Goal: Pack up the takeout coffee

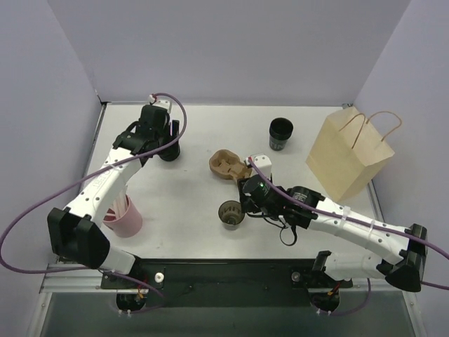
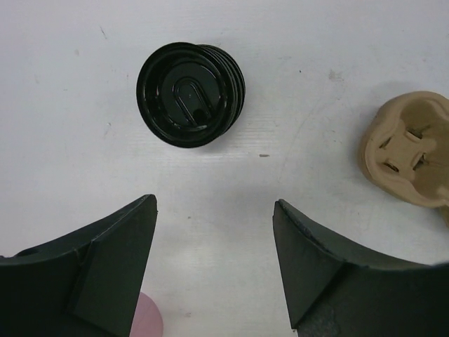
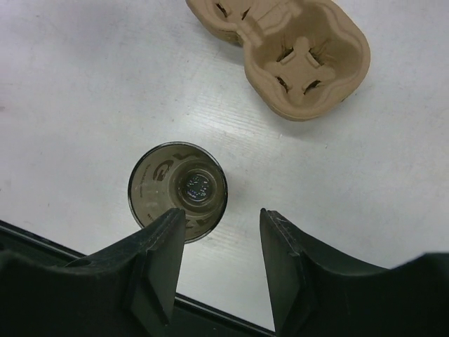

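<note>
The takeout coffee's cup (image 1: 231, 213) is a single small dark cup standing upright near the table's front, with no lid on it. In the right wrist view this cup (image 3: 177, 184) lies just left of the gap of my right gripper (image 3: 221, 214). That gripper is open, and its left finger overlaps the cup's near rim. The brown pulp carrier (image 1: 227, 165) lies behind the cup. At the back left, my left gripper (image 2: 214, 203) hangs open and empty above the table, short of a stack of black lids (image 2: 189, 95).
A stack of lidless black cups (image 1: 280, 133) stands at the back. A tan paper bag (image 1: 349, 156) with handles stands at the right. A pink cup stands by the left arm. Purple walls close in the table on three sides.
</note>
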You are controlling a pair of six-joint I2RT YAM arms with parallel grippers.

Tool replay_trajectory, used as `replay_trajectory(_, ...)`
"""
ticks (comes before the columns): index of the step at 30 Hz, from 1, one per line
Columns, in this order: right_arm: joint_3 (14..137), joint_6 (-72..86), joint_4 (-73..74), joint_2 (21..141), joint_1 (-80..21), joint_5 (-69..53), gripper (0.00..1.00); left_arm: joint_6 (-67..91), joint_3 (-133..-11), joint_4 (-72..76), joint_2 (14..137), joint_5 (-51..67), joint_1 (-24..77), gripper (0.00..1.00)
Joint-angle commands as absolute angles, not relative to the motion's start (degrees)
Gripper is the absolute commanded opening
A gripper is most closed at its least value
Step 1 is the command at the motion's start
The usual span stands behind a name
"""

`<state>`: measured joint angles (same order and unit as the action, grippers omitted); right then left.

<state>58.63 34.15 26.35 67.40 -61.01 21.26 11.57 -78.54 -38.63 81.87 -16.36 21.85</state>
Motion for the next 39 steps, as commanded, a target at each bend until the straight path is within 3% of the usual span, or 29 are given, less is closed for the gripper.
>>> replay_trajectory(1, 59.41, 31.03, 29.18, 63.9, -62.84, 23.29, 0.47, 9.67, -83.84, -32.88, 88.58, -13.27, 20.22, 0.76)
replay_trajectory(17, 59.5, 28.48, 29.27, 64.6, -64.51, 26.28, 0.47, 10.9, -90.35, -27.42, 104.5, -13.1, 17.05, 0.64)
replay_trajectory(27, 59.5, 27.95, 29.18, 64.95, -64.51, 27.07, 0.47, 9.93, -90.0, -27.07, 106.26, -14.06, 16.52, 0.47)
replay_trajectory(34, 59.77, 27.68, 29.18, 65.57, -64.51, 26.98, 0.47, 9.41, -89.91, -27.42, 105.91, -13.53, 16.44, 0.29)
replay_trajectory(39, 59.94, 27.69, 29.18, 65.65, -64.51, 26.81, 0.47, 9.32, -90.87, -28.12, 105.21, -13.71, 16.52, 0.28)
